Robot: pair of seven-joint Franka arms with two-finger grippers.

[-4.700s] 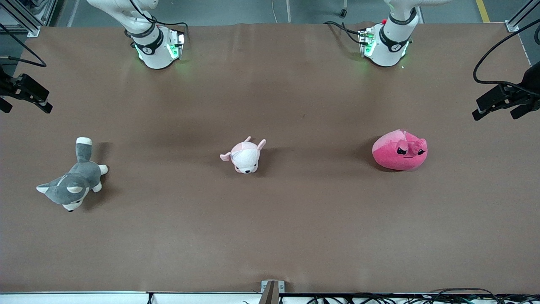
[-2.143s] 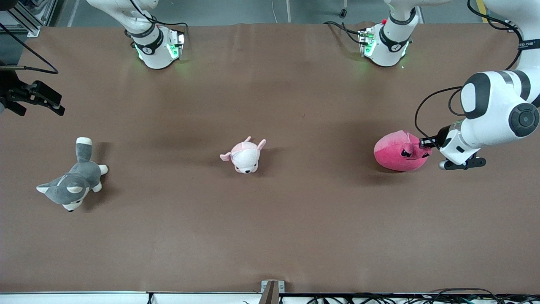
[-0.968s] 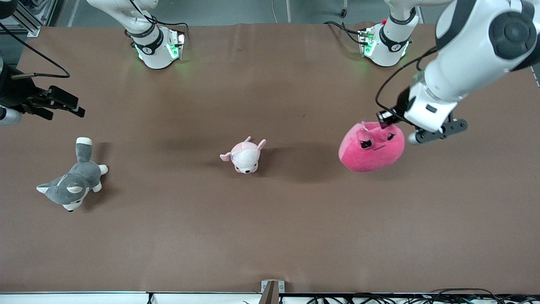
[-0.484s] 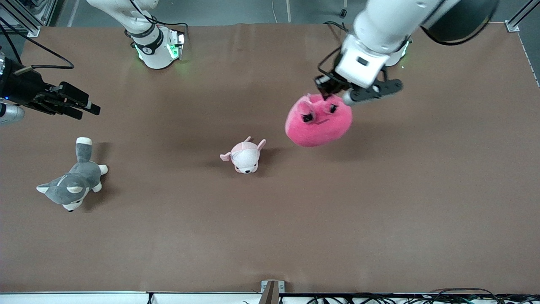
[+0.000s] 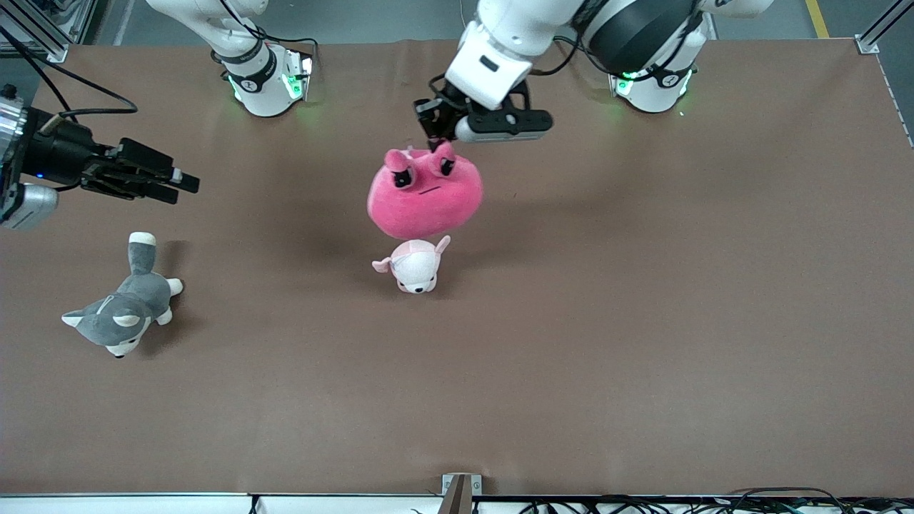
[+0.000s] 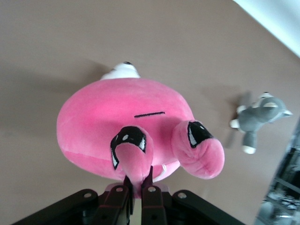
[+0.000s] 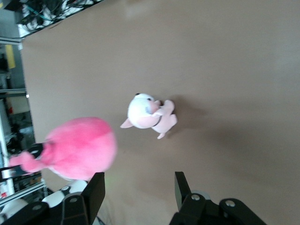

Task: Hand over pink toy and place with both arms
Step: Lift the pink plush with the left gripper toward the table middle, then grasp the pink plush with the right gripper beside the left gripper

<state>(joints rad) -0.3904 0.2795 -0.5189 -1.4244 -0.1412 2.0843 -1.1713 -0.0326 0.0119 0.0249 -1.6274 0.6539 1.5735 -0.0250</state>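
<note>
The pink toy (image 5: 425, 196) hangs in the air over the middle of the table, above the small pale-pink plush. My left gripper (image 5: 437, 140) is shut on one of its stalk bumps; in the left wrist view the fingers (image 6: 139, 185) pinch the bump of the pink toy (image 6: 122, 126). My right gripper (image 5: 182, 184) is open and empty, held over the table at the right arm's end, above the husky plush. In the right wrist view its gripper (image 7: 139, 187) is partly open and the pink toy (image 7: 79, 147) shows farther off.
A small pale-pink-and-white plush (image 5: 414, 264) lies at the table's middle, just under the hanging toy; it also shows in the right wrist view (image 7: 147, 115). A grey-and-white husky plush (image 5: 121, 310) lies toward the right arm's end and shows in the left wrist view (image 6: 257, 119).
My left gripper took the pink toy by a stalk bump, lifted it off the table and carried it toward the middle. My right gripper has moved inward toward the middle.
</note>
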